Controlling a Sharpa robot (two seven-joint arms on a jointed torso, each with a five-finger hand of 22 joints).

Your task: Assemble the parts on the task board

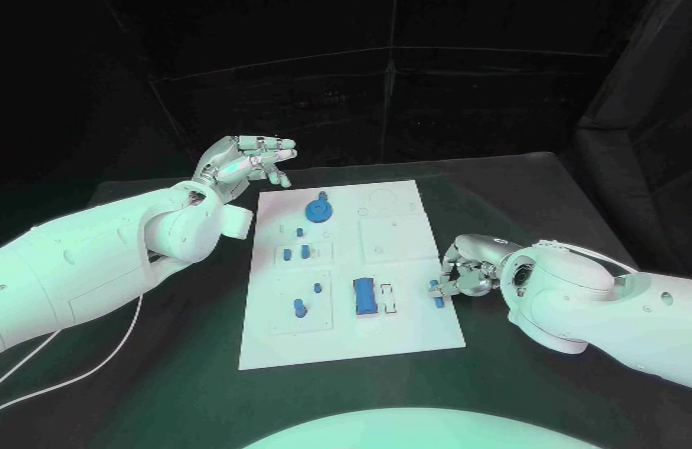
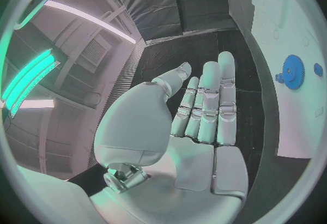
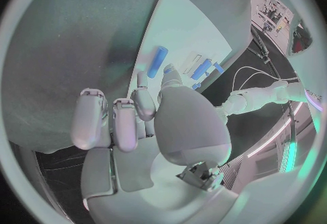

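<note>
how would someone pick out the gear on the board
Start at the white task board in the middle of the black table. Near its far edge, closest to the left robot hand, lies the blue gear: round and toothed, the widest blue piece there.

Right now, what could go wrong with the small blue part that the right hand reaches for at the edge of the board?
1. The right hand reaches for a small blue part at the task board's right edge; if it slips, it may fall onto the black table.
2. The fingers partly hide the part, so aligning it with a slot may be hard.
3. The left hand hovers open off the board and does not steady it.
</note>
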